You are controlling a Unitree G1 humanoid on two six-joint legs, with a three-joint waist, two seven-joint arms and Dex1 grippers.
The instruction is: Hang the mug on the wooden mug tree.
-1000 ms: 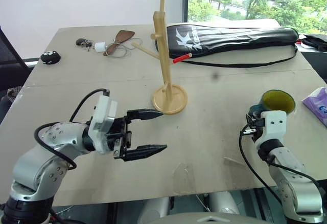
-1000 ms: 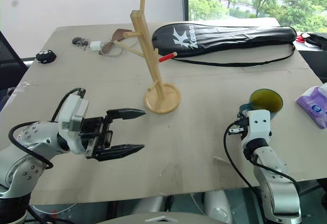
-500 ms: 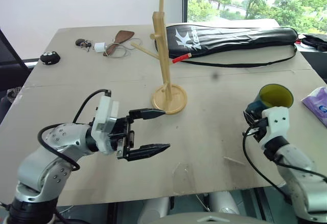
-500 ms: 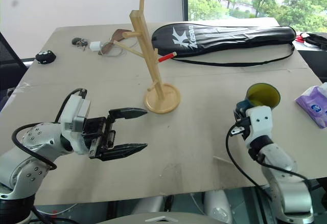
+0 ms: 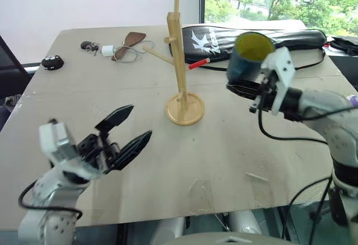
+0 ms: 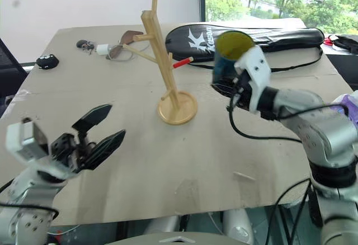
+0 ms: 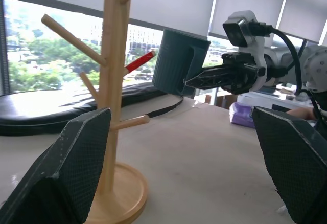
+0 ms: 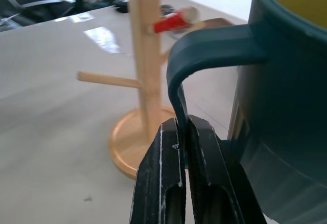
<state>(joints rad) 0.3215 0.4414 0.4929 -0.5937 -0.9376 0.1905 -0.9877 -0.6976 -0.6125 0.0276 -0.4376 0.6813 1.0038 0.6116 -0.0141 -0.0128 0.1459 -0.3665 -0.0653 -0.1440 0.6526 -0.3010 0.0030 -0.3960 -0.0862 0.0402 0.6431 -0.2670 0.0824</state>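
The teal mug (image 5: 248,60) with its yellow inside hangs in the air to the right of the wooden mug tree (image 5: 179,55), tilted so its mouth faces up and back. My right gripper (image 8: 182,132) is shut on the lower part of the mug's loop handle (image 8: 204,47). The tree stands upright on its round base (image 5: 185,109) mid-table, and a red-tipped peg (image 8: 107,79) sticks out toward the mug. My left gripper (image 5: 127,128) hovers open over the near left of the table, pointing at the tree with nothing between its fingers.
A long black racket bag (image 5: 268,37) lies across the back right. Keys, a white charger (image 5: 108,50) and a brown paddle (image 5: 132,39) sit at the back left, with a small black object (image 5: 53,62) beside them. A purple pack (image 6: 352,98) lies at the right edge.
My right gripper has lifted the mug off the table's right side and carried it up and left, close to the tree. My left gripper has drawn back to the left and tilted upward.
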